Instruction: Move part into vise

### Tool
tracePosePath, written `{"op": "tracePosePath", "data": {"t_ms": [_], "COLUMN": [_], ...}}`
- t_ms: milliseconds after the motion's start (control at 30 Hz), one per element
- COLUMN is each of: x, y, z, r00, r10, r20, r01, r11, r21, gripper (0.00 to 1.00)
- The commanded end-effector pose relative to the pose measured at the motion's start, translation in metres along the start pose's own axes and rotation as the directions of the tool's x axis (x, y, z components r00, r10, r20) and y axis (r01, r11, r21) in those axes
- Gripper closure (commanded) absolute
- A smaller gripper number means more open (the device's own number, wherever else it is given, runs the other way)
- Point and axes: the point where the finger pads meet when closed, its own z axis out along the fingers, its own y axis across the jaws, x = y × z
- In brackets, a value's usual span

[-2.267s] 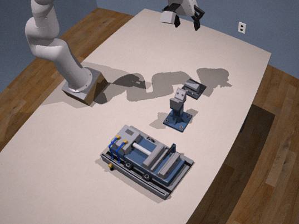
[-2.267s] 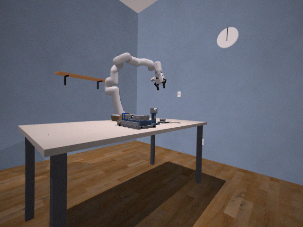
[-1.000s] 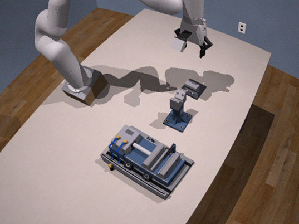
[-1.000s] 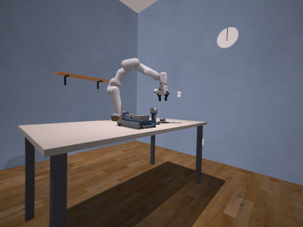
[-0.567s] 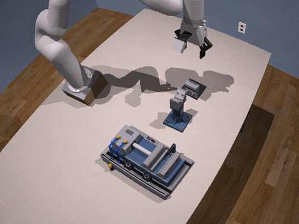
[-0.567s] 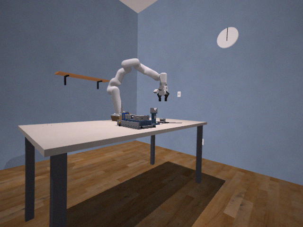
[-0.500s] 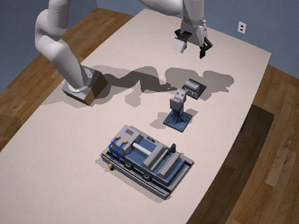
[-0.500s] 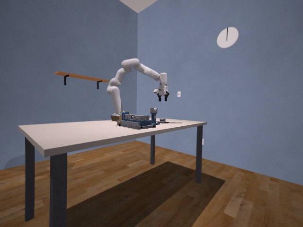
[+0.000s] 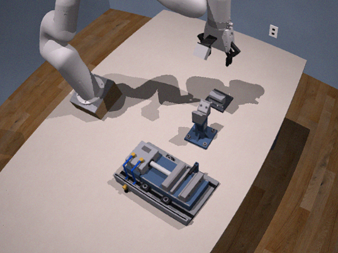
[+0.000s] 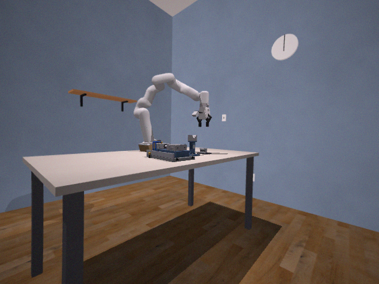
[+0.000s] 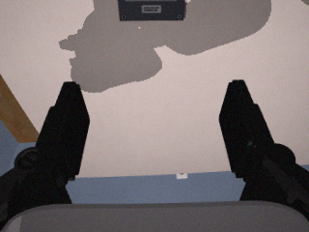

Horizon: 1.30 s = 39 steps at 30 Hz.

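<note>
Blue walls (image 10: 92,45) surround white table (image 10: 92,171) on wood floor (image 10: 305,244).

The top view is looking steeply down from high above one long side of the surface (image 9: 58,200), taking in most of the top, the arm's base (image 9: 106,105), the vise (image 9: 168,184) and the surrounding wood floor. The exterior view is standing far back just above table level, facing a room corner across the surface (image 10: 92,171) and showing the same arm and vise small at its far end. The wrist view is riding close behind the open gripper (image 11: 154,130), looking down past its jaws at the infeed plate (image 11: 153,11), which the top view is also showing (image 9: 226,103).
</note>
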Motion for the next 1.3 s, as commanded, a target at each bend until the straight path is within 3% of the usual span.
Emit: {"op": "tracePosePath", "data": {"t_ms": [0, 667, 1267], "x": [-0.001, -0.001, -0.001], "y": [-0.001, -0.001, -0.001], "z": [-0.001, 0.007, 0.024], "r00": [1.0, 1.0, 1.0], "r10": [0.0, 0.0, 0.0], "r20": [0.003, 0.002, 0.002], "r01": [0.0, 0.0, 0.0], "r11": [1.0, 1.0, 1.0], "r21": [0.003, 0.0, 0.0], "gripper": [0.11, 0.11, 0.11]}}
